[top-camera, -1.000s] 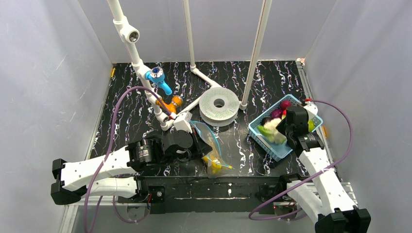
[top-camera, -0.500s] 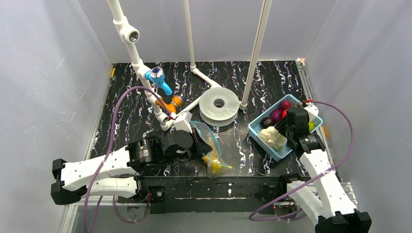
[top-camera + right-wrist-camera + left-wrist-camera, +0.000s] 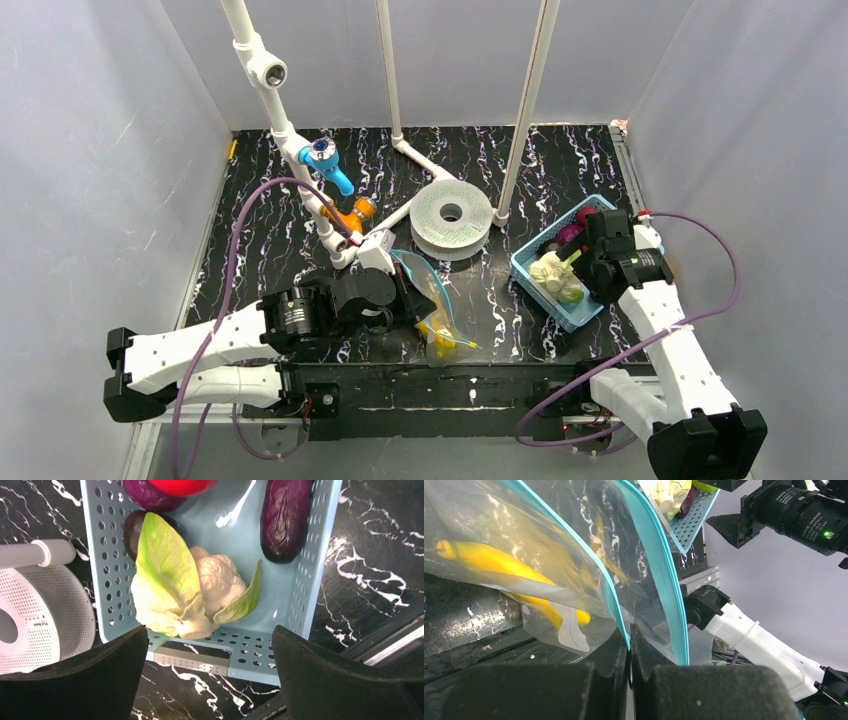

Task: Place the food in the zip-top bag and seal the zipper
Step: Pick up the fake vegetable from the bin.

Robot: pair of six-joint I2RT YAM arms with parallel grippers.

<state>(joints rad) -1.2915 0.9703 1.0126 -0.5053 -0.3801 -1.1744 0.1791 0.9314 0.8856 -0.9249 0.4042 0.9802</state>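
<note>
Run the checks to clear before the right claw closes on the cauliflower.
1. Right claw open: ok, fingers spread wide.
2. Cauliflower centred between those fingers: ok.
3. Nothing lying on top of the cauliflower in the basket: ok.
4. Left claw shut on the bag edge: ok.
5. Bag mouth open, zipper strips apart: ok.
6. Right claw low enough to grip: not yet.
</note>
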